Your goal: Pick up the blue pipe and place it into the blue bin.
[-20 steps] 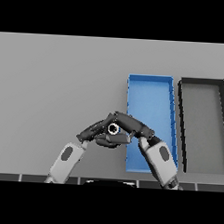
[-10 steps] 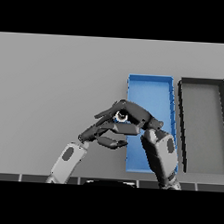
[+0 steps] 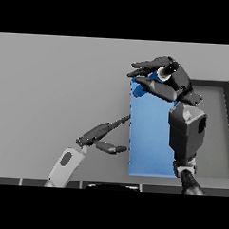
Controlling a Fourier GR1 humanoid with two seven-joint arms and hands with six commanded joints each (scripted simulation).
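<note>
My right hand is raised over the far end of the blue bin, its fingers curled round the blue pipe. One blue end of the pipe sticks out at the hand's left, and a pale end shows near the thumb. The pipe is held above the bin's far left corner, clear of the floor of the bin. My left hand lies low on the table left of the bin, fingers straight, empty, its fingertips near the bin's left wall.
A dark grey bin stands right of the blue one, partly hidden by my right forearm. Bare grey table stretches to the left and far side.
My right hand has lifted the pipe from between both hands and carried it up and right over the blue bin. The left hand has let go and stayed low, fingers straightening.
</note>
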